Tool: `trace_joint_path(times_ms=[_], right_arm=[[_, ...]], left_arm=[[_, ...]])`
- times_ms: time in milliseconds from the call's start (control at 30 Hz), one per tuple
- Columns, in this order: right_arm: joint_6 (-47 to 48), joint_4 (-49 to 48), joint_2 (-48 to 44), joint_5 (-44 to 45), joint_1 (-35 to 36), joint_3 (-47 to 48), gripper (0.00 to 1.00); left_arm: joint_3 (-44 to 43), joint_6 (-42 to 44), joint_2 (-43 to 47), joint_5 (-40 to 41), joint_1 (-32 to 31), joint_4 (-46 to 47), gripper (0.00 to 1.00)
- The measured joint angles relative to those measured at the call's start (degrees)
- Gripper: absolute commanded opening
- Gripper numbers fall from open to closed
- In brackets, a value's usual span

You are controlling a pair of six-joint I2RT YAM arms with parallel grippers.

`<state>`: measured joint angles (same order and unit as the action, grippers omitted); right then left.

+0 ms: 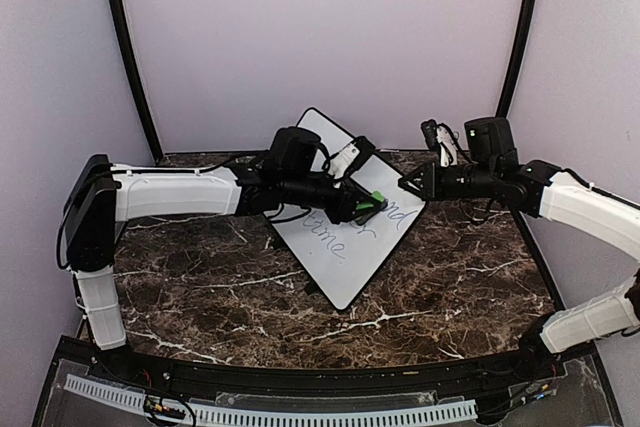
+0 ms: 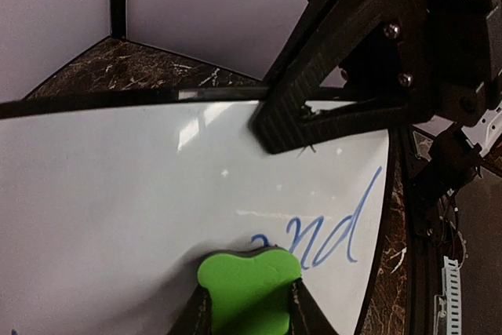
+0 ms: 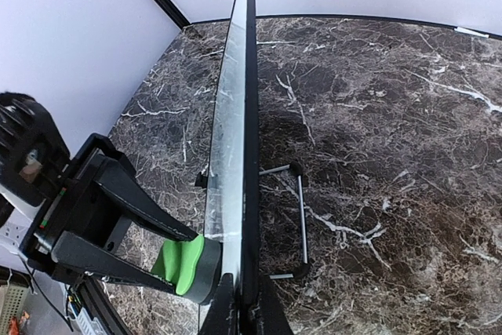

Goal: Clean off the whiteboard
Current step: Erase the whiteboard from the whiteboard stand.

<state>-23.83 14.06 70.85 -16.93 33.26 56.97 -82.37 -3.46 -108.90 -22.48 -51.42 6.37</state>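
Pinched the board [image 1: 345,257], propped aslant mid-table, by its right edge in the closed right claw [image 3: 245,315]. Clamped the eraser [image 2: 247,284] tight in the left claw [image 1: 365,205], pressed to the face, with "and" [image 2: 321,233] touching just rightward. Judged the left claw nearer the ink. Could not read the other words, small and partly hidden under that claw.

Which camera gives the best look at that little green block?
The left wrist view: the green block sits large in front, pinched in the left claw against the whiteboard beside the writing. The top view shows only a green speck; the right wrist view shows it side-on, pressed to the board.
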Motion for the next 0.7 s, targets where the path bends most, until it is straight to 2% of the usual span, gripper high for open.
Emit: trace_joint_path(times_ms=[133, 267, 567, 700], right_arm=[[0.00, 0.00, 0.00, -0.02, 0.00, 0.00, 0.00], [0.00, 0.02, 0.00, -0.02, 0.00, 0.00, 0.00], [0.70, -0.44, 0.20, -0.63, 0.02, 0.09, 0.00], [0.90, -0.57, 0.44, -0.90, 0.02, 0.33, 0.00]], left_arm=[[-4.79, 0.28, -2.01, -0.66, -0.61, -0.52, 0.06], [-4.79, 0.44, -2.08, -0.72, -0.66, -0.44, 0.06], [7.56, 0.00, 2.32, -0.50, -0.94, 5.27, 0.06], [8.15, -0.04, 2.58, -0.48, -0.98, 5.68, 0.06]])
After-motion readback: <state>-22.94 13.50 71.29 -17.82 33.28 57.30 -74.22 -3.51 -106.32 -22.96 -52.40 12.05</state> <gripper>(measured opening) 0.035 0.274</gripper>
